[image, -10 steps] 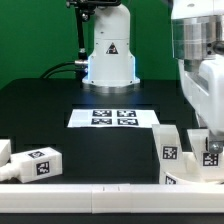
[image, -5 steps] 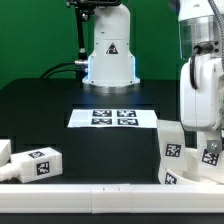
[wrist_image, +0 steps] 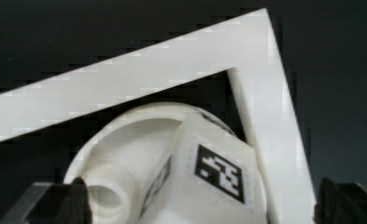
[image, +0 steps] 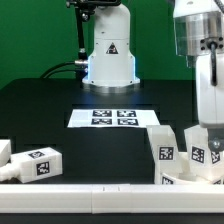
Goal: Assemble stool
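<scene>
The gripper (wrist_image: 201, 202) is opening around the upright leg (image: 161, 150), jaws wide apart, the leg (wrist_image: 153, 150) still between them.

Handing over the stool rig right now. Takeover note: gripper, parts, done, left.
Gripper: looks open, low at the exterior view's right, with fingers on either side of a tagged leg. No grasp visible.
Parts: right leg and its neighbour leg are by the gripper. The lying leg and the edge leg are at the exterior view's left. Seat disc visible under the tagged leg.
Done: one leg looks set in the seat.
Left: grasp a leg, then the remaining assembly.
</scene>
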`<control>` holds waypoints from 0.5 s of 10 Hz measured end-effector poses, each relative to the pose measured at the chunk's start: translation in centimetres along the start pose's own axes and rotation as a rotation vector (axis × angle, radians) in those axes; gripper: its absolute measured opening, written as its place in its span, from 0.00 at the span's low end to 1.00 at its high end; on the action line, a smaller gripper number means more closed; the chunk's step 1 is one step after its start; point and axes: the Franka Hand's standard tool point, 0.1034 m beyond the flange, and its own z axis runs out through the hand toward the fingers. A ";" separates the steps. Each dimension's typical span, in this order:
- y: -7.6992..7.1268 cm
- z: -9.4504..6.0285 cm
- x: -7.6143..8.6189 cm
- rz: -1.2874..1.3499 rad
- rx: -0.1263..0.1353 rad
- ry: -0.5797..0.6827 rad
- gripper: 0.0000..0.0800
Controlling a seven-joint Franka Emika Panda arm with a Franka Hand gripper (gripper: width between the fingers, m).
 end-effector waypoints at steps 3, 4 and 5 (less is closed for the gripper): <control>-0.2 -0.9 -0.3 -0.277 -0.013 -0.013 0.81; -0.2 -0.9 -0.2 -0.350 -0.013 -0.012 0.81; -0.2 -0.9 -0.2 -0.408 -0.013 -0.012 0.81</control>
